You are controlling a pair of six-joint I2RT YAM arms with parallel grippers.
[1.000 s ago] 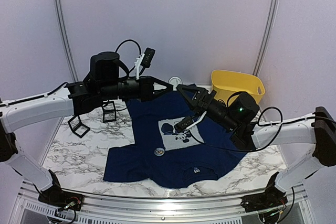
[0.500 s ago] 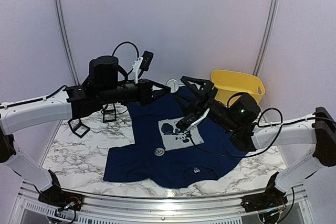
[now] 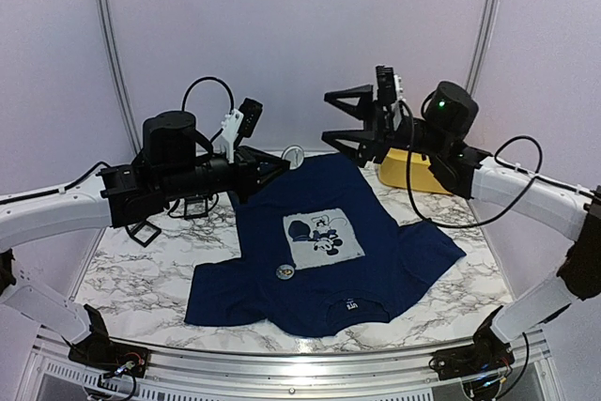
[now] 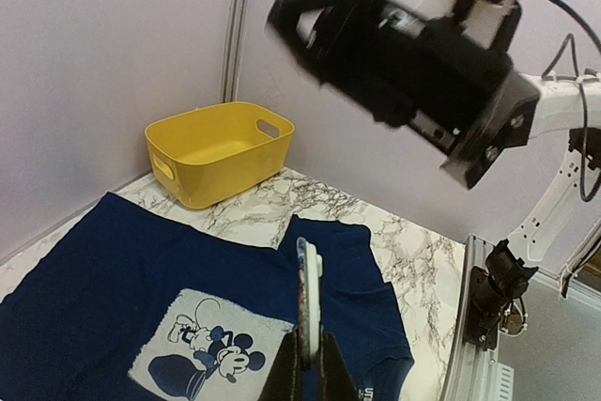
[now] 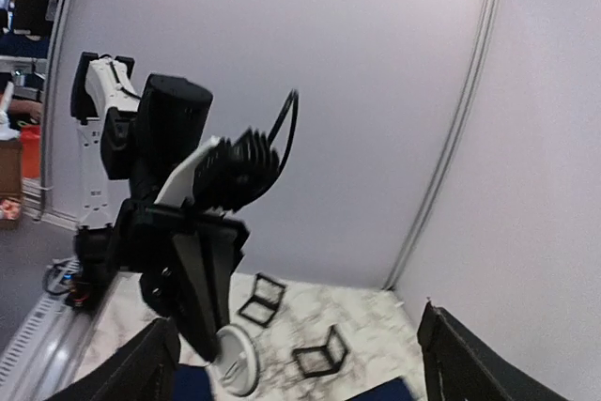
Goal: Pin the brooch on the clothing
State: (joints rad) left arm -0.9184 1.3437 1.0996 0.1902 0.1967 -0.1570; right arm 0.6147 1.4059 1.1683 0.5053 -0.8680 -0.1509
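With left gripper pinching the round white brooch edge-on, right gripper gaping empty, hold brooch up in the air and bring right gripper in to close on it.

T-shirt: one; basket: one; brooch: two

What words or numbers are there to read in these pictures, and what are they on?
Nothing reads clearly.
Neck label on the T-shirt: white marks, too small to read.
Chest print: a cartoon mouse, no words visible.
Brooch in the left gripper: edge-on, nothing readable.
Round badge on the T-shirt: too small to read.
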